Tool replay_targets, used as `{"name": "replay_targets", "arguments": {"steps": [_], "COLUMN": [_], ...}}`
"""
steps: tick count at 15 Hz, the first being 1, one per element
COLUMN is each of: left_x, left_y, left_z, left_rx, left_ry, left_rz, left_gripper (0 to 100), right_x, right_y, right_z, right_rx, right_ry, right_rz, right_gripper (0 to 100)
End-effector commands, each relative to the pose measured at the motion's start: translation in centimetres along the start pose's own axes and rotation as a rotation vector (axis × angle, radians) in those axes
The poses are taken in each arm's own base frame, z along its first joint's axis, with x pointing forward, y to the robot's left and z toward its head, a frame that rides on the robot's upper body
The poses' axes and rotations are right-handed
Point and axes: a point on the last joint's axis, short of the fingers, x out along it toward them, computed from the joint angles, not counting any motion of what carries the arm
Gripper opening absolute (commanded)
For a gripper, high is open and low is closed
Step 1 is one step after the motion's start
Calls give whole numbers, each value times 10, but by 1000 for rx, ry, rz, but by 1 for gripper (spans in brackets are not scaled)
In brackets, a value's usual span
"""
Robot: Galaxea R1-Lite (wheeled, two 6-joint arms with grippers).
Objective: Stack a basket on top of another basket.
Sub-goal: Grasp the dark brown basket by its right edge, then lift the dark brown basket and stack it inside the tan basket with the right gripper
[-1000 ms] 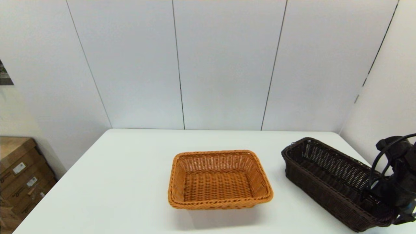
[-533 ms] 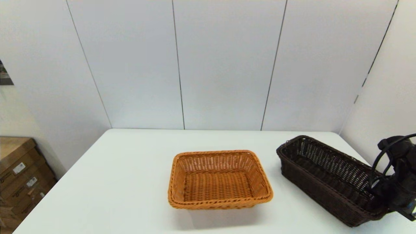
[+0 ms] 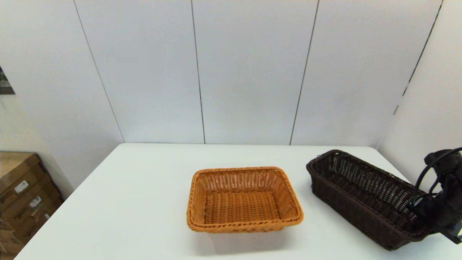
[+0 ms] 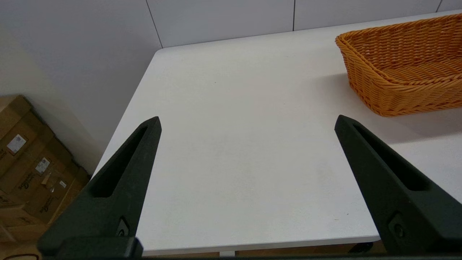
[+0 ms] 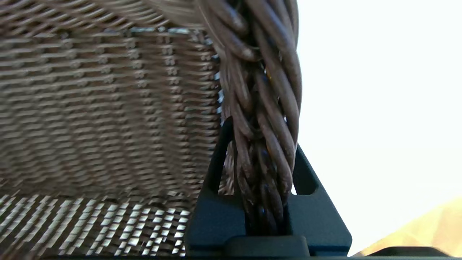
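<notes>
Head view shows a white table point(image 3: 144, 202) with the orange basket point(image 3: 244, 199) sitting flat near its middle. The dark basket point(image 3: 364, 198) is to the right of the orange basket, well apart from it, and it points slantwise toward the back of the table. Its near end and its far end are both low. The right gripper point(image 3: 429, 220) is at that near end, on the far side from the orange basket, close to the table's right edge. In the right wrist view, the right gripper point(image 5: 261, 180) has its two black fingers squeezed tight on the thick braided rim of the dark basket point(image 5: 108, 108). The bare table lies between the two baskets. Brown boxes point(image 3: 21, 195) sit on the floor, far to the left of the orange basket. The left gripper point(image 4: 247, 126) hangs over the table's near left edge, left of the orange basket point(image 4: 404, 68), with its fingers spread wide and holding nothing.
</notes>
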Motion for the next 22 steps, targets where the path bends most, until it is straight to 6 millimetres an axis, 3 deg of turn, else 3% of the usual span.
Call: {"name": "replay_targets", "arguments": {"steps": [1,12,17,22], "left_x": [0,0,0,0], "left_y": [0,0,0,0], "left_z": [0,0,0,0], "left_rx": [0,0,0,0], "left_ry": [2,2,2,2], "left_rz": [0,0,0,0], "left_gripper": [100,100,100,100], "right_x": [-21,-40,-92,-141], "right_y": [-5,-13,-9,24], "right_z": [3,12,11,-17], "right_rx": [32,96,54,-130], "right_ry": [31,93,118,139], "right_rz": [146,345,501,607], "right_gripper": [0,0,0,0]}}
